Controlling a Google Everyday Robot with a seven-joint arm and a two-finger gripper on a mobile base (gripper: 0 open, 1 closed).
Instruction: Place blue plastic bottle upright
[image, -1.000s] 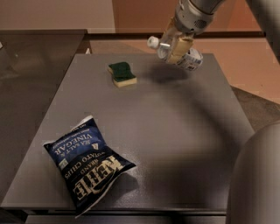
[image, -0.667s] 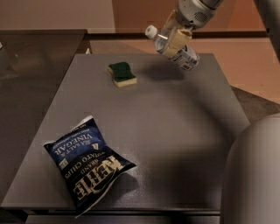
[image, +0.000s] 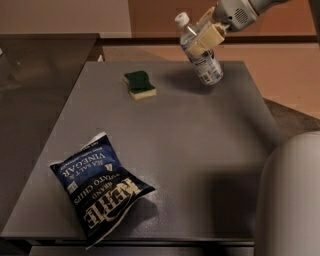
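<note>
Where the grey table (image: 200, 130) (matte) ends, the claw (image: 204, 41) grips the blue plastic bottle (image: 209, 69).

Green sponge (image: 139, 84) and chip bag (image: 100, 187) lie apart on grey table (image: 200, 145).

The scene was dim and warm-toned, lit softly from above. My gripper (image: 207, 37), clamped around the blue plastic bottle (image: 202, 57) over the far edge of the table (image: 200, 150), caught the brightest light, and a faint, blurred shadow lay on the grey top beside the bottle. A darker shadow sat under the lifted right edge of the chip bag (image: 100, 187). My pale body (image: 292, 200), at bottom right, was an out-of-focus shape with a broad soft shadow to its left.
</note>
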